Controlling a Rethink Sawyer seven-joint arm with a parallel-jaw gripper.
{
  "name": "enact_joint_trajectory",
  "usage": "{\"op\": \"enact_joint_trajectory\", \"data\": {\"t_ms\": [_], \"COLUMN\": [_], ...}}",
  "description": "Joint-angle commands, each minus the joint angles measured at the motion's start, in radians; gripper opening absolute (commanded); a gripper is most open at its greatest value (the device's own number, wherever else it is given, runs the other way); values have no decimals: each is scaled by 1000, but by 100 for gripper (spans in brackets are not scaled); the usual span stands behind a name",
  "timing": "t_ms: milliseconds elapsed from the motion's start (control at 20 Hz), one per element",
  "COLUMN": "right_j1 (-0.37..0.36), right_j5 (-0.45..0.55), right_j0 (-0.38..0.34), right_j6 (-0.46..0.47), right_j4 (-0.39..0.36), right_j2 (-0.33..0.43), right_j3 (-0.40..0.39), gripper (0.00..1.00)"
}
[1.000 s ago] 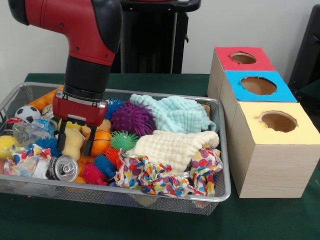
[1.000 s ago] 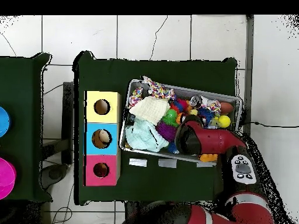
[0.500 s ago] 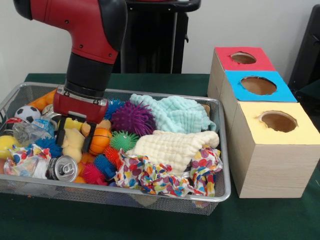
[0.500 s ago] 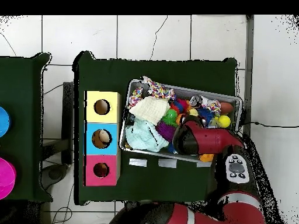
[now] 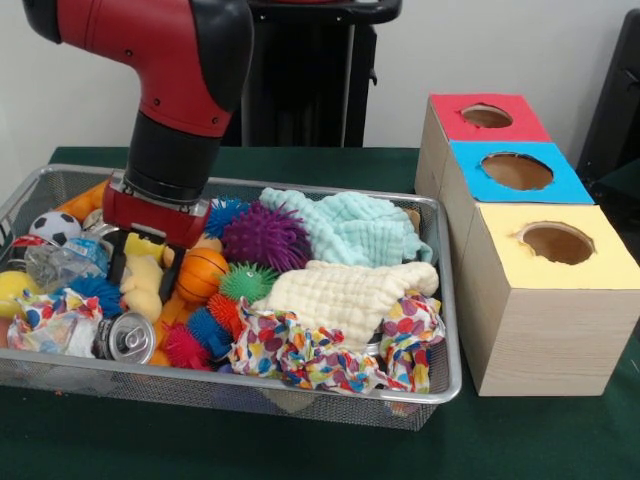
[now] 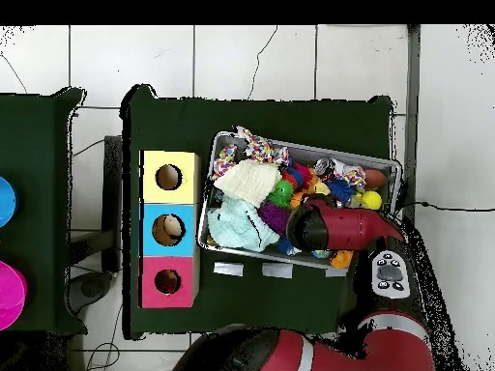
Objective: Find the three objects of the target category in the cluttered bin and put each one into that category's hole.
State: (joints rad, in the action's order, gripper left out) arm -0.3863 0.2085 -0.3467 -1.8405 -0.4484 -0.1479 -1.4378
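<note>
- Lying nearest the camera in the wire bin [image 5: 440, 385], a confetti-print cloth [image 5: 330, 350] sat beside a silver can [image 5: 127, 337], with a cream cloth [image 5: 345, 293] just behind.
- Further in, the gripper [image 5: 142, 273] hung low among the clutter, its black fingers [image 5: 171, 275] closed on a pale yellow soft toy [image 5: 141, 283], with an orange ball [image 5: 201, 274] touching at its side.
- Behind these lay a purple spiky ball [image 5: 265, 236] and a mint cloth [image 5: 350, 226].
- Beside the bin stood three boxes, nearest to farthest: yellow hole [image 5: 556, 242], blue hole [image 5: 516, 171], red hole [image 5: 486, 116].
</note>
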Motion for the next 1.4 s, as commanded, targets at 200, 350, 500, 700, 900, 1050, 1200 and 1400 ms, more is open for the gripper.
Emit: {"op": "enact_joint_trajectory", "data": {"t_ms": [200,350,500,700,900,1050,1200,1400], "right_j1": [168,174,174,172,167,145,91,19], "right_j5": [224,196,232,269,260,207,124,-132], "right_j0": [-42,-50,-45,-37,-33,-26,15,106], "right_j6": [-31,-45,-33,-24,-21,-38,-85,-150], "right_j4": [51,60,70,86,90,86,72,7], "right_j2": [81,95,98,97,99,96,64,-7], "right_j3": [-18,-39,-36,-38,-45,-69,-108,-146], "gripper": [100,100,100,0,0,0,0,0]}}
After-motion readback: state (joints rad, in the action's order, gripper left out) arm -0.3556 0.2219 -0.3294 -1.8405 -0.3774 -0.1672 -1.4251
